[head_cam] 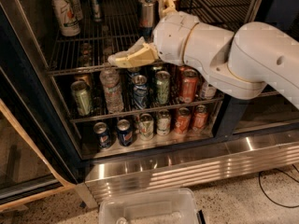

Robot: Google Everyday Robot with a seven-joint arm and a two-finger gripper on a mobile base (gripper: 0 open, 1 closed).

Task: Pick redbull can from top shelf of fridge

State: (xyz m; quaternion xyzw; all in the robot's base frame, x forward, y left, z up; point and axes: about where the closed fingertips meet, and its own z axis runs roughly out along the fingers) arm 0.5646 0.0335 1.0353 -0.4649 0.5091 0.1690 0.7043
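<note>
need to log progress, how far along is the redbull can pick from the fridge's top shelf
Done: the hand is up at the top shelf of the fridge, with its fingers spread open near the redbull can. In hand: nothing; the can stands upright on the rack, not gripped. Left: close on the can, lift it and draw it out.

Six cans [145, 126] in the lowest row, one water bottle [112, 90], one plastic tub [145, 198], one gripper [135, 27] over the top shelf [107, 36].

Shop or canteen (stocked glass-door fridge [196, 162]); jaws at its top shelf [88, 50].
</note>
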